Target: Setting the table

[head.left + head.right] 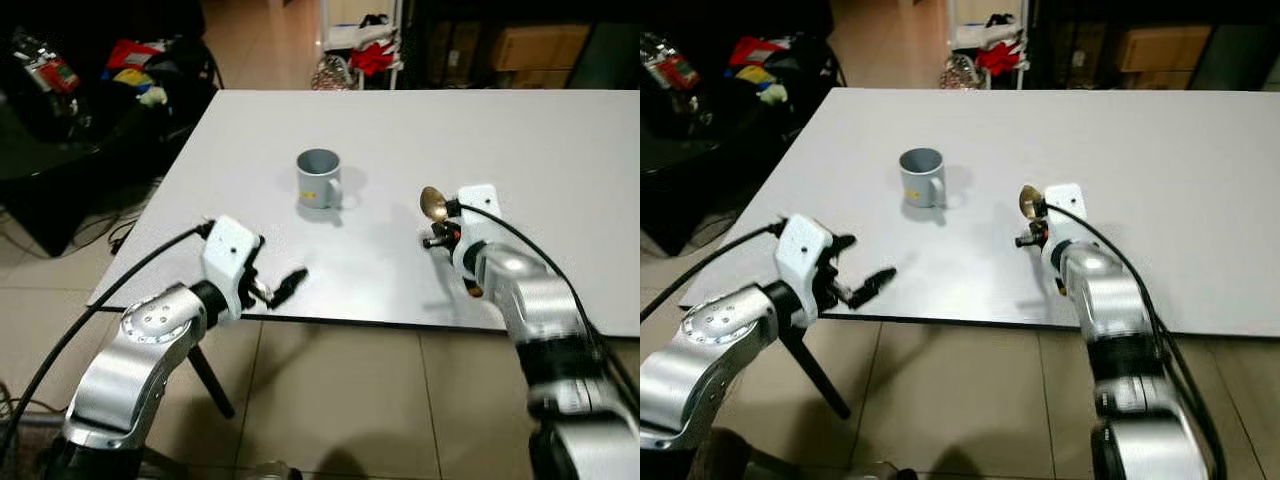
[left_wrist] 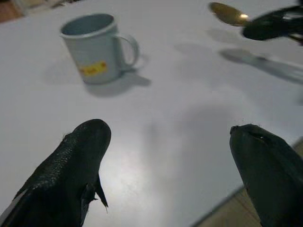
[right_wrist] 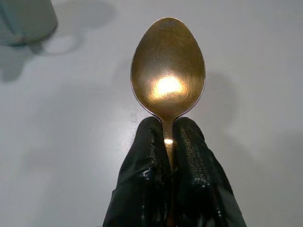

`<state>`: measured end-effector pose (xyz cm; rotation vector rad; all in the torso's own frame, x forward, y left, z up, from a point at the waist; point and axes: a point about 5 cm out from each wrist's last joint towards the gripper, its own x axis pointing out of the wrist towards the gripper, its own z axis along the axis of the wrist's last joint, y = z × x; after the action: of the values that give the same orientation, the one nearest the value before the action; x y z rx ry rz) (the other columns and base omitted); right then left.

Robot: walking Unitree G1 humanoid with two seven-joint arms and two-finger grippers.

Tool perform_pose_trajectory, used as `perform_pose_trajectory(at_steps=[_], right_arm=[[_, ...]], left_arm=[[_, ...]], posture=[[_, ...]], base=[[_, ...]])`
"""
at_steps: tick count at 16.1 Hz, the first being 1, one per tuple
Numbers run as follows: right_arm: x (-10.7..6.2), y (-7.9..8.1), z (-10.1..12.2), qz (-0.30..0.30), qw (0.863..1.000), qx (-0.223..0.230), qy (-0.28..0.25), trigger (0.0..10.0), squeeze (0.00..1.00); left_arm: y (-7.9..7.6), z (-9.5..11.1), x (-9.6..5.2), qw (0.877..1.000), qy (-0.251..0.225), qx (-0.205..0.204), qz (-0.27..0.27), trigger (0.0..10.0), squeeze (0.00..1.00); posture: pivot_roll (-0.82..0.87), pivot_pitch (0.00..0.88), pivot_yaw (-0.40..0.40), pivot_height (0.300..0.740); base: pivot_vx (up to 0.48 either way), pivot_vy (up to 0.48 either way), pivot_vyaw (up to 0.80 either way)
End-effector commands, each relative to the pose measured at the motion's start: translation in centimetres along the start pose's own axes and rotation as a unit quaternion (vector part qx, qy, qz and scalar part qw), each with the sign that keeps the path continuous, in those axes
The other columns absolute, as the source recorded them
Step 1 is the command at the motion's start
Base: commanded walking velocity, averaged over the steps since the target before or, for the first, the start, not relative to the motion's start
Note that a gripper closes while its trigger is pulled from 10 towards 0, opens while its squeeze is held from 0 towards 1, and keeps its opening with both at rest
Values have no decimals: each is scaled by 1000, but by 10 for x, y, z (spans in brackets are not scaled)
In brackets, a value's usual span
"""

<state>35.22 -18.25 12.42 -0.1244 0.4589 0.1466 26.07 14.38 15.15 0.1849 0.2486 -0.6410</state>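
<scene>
My right gripper [image 3: 169, 142] pinches the gold spoon [image 3: 168, 68] by its neck, bowl pointing toward the mug [image 1: 320, 179] mid-table, which stands leftward. My left gripper [image 2: 170, 156] hovers spread at the table's [image 1: 560, 140] near edge.

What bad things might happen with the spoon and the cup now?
The right gripper pinches the gold spoon only at its thin neck, so it might twist or slip out onto the white table. The grey mug stands close by, toward the robot's left, so a sideways swing might knock it. The left gripper is open at the table's near edge and might bump it.
</scene>
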Motion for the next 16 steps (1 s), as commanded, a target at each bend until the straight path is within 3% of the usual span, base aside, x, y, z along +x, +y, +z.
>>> perform_pose_trajectory(at_steps=[1,9,16], right_arm=[[3,1,1,0,1000,-8,0,10000,0],[18,13,-30,-58,997,41,29,10000,0],[23,7,-37,-75,995,49,36,10000,0]], left_arm=[[-2,0,-3,1000,3,2,-7,10000,0],[-6,-1,-5,1000,17,3,-21,10000,0],[-7,-1,-4,999,21,5,-31,10000,0]], posture=[[128,0,61,740],[139,0,58,740],[135,0,68,740]], base=[[0,0,0],[0,0,0],[0,0,0]])
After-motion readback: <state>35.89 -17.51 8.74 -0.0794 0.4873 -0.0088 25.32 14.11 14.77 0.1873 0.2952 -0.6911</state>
